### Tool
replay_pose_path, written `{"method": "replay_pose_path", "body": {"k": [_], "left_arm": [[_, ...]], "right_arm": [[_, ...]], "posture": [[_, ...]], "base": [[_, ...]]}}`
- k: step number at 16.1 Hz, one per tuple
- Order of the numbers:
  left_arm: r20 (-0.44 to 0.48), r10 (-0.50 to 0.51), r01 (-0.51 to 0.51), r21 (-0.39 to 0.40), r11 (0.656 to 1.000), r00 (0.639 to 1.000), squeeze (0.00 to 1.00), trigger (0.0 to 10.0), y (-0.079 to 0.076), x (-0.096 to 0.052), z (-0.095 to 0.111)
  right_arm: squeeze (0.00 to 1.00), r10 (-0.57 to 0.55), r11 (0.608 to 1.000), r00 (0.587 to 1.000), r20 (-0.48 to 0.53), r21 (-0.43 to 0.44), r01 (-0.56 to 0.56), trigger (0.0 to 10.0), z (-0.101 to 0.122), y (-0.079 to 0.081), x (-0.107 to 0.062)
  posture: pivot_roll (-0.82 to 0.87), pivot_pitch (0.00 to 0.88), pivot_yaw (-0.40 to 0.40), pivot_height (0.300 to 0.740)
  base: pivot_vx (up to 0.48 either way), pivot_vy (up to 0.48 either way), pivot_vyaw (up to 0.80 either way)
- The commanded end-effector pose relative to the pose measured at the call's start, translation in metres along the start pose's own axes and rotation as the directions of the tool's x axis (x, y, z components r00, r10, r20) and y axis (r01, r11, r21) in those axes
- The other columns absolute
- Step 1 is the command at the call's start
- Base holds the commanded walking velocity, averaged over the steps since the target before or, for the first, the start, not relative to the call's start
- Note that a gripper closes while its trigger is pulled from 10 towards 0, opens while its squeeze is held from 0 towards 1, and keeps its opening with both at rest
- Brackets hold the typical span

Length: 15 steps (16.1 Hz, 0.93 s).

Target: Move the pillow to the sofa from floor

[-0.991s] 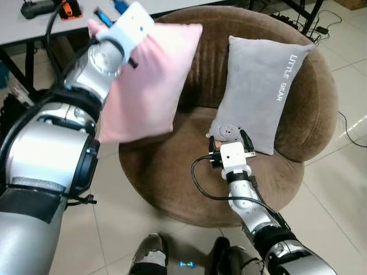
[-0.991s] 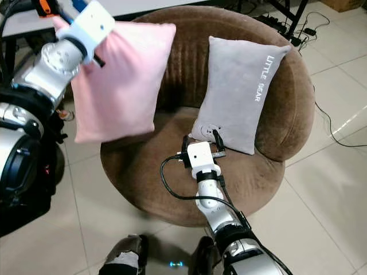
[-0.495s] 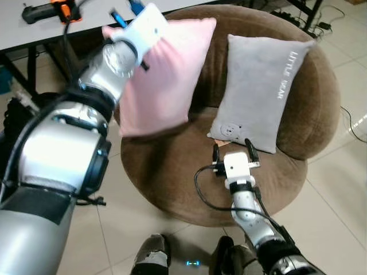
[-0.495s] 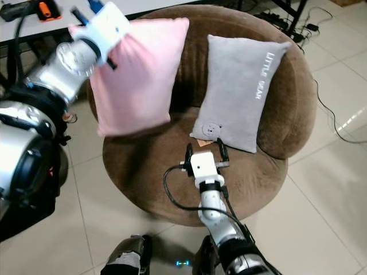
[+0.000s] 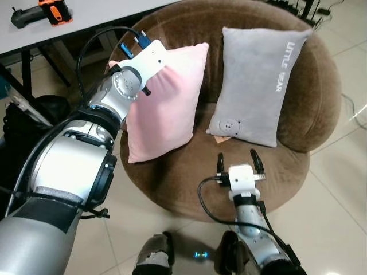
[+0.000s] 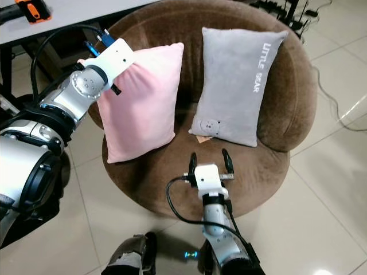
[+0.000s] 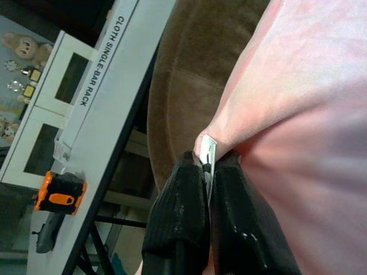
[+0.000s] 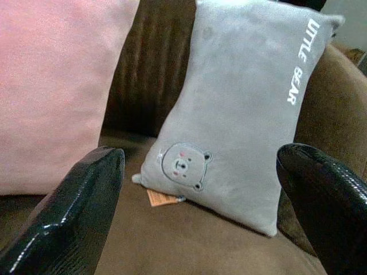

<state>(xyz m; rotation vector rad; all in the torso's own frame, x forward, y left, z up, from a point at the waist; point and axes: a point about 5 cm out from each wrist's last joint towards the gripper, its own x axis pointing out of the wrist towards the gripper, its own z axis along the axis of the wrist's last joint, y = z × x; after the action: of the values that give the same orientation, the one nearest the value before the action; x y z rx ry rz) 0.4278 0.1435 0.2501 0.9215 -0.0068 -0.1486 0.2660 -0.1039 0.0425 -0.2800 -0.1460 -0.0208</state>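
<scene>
Left gripper (image 7: pixel 209 166) has its fingers pinched tight on the top corner of the pink pillow (image 5: pixel 166 100); I see a small white tag caught between them. Pillow stands upright on the brown round sofa (image 5: pixel 321 86), at approx 9 o'clock of the seat, leaning on the backrest. Grey "LITTLE BEAR" pillow (image 5: pixel 258 86) sits at approx 1 o'clock, apart from the pink one. Right gripper (image 5: pixel 236 163) is at 6 o'clock over the seat's front, fingers spread wide, holding nothing.

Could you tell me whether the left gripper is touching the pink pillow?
Touching: the left wrist view shows the left gripper pinching a corner of the pink pillow.
</scene>
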Motion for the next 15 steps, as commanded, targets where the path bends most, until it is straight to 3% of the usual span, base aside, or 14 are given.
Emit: {"method": "replay_pose_path", "body": {"k": [1, 7, 11, 12, 15], "left_arm": [[-0.011, 0.011, -0.011, -0.011, 1.000, 1.000, 1.00, 10.0, 0.001, -0.001, -0.005], [-0.019, -0.029, 0.030, 0.053, 0.998, 0.999, 1.00, 10.0, -0.005, -0.001, -0.008], [-0.004, -0.018, 0.019, 0.108, 0.994, 1.000, 1.00, 10.0, 0.003, 0.000, 0.001], [0.017, -0.010, 0.007, 0.128, 0.992, 1.000, 0.00, 10.0, 0.008, 0.001, 0.008], [0.044, 0.009, -0.014, 0.105, 0.994, 0.999, 0.00, 10.0, 0.013, 0.001, 0.015]], "right_arm": [[0.00, -0.004, 1.000, 1.000, -0.012, -0.009, 0.004, 10.0, 0.000, 0.000, -0.009], [0.00, -0.020, 1.000, 0.999, -0.040, -0.018, 0.020, 10.0, -0.001, -0.006, -0.027], [0.00, -0.024, 1.000, 0.998, -0.057, -0.019, 0.023, 10.0, 0.001, -0.006, -0.031], [0.00, -0.022, 1.000, 0.998, -0.059, -0.019, 0.020, 10.0, 0.001, -0.005, -0.030], [0.00, -0.005, 1.000, 0.998, -0.056, -0.023, 0.004, 10.0, 0.003, -0.005, -0.024]], "posture": [[0.02, 0.281, 0.128, 0.740], [-0.01, 0.308, 0.134, 0.740], [-0.01, 0.313, 0.142, 0.740], [0.00, 0.307, 0.134, 0.740], [0.02, 0.292, 0.117, 0.740]], "base": [[0.000, 0.000, 0.00], [0.000, 0.000, 0.00], [0.000, 0.000, 0.00], [0.000, 0.000, 0.00], [0.000, 0.000, 0.00]]}}
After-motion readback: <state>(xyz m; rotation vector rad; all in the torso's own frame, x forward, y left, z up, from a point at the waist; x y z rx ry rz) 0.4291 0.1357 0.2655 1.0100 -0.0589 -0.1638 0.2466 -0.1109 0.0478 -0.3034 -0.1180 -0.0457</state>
